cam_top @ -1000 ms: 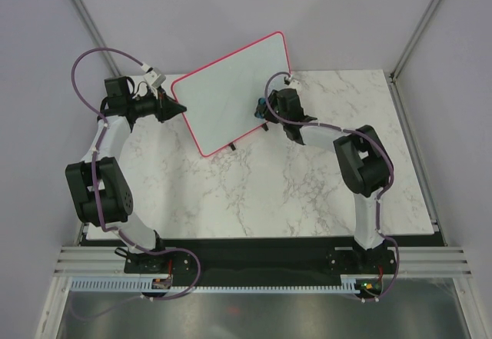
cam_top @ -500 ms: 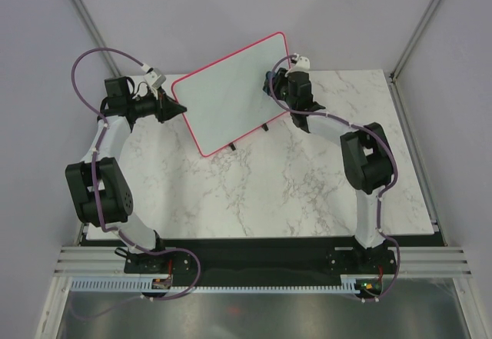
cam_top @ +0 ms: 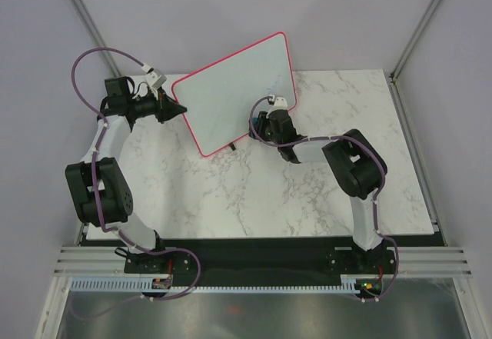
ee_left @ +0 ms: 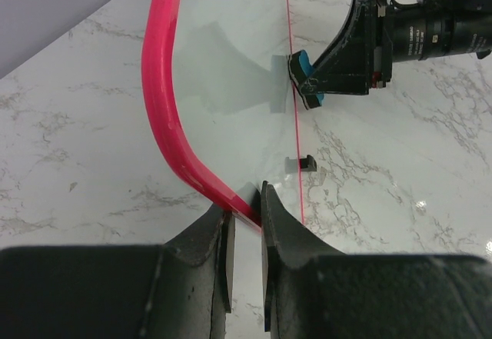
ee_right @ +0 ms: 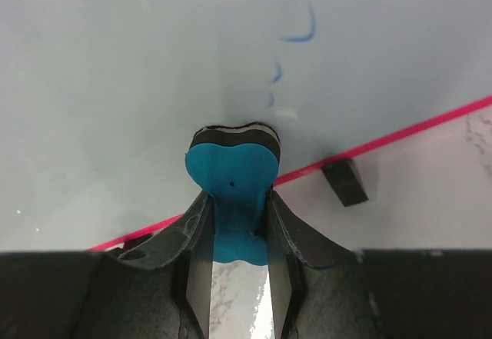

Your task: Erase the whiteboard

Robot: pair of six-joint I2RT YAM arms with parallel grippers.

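The large white whiteboard with rounded corners and a thin pink-red frame [cam_top: 234, 93] stands tilted at the far left of the white marble-patterned bench [cam_top: 307, 193]. Its upper right corner reaches past the bench's far edge toward the grey back wall [cam_top: 192, 8], and its lower left corner points to the near side. Bare marble lies open along the whole near half of the bench and on the right side, while the room behind and to the left of the board is tight. The left hand [cam_top: 178, 109] comes in level from the left, its arm rising along the bench's left edge. In the left wrist view its two dark fingers [ee_left: 219, 254] are pressed together on the curved pink-red frame at the board's corner, pinching it. The right arm is folded at the elbow on the right side of the bench, with its forearm reaching left to the board's lower right edge. The right hand [cam_top: 264, 124] pinches a blue eraser with a black felt face [ee_right: 232, 171]. The felt is pushed against the white surface just above the frame line. Above the eraser a few short blue pen marks [ee_right: 301, 33] show on the board, and the rest of the face in view is blank. A small black foot [ee_right: 344, 181] sticks out below the frame just right of the eraser.
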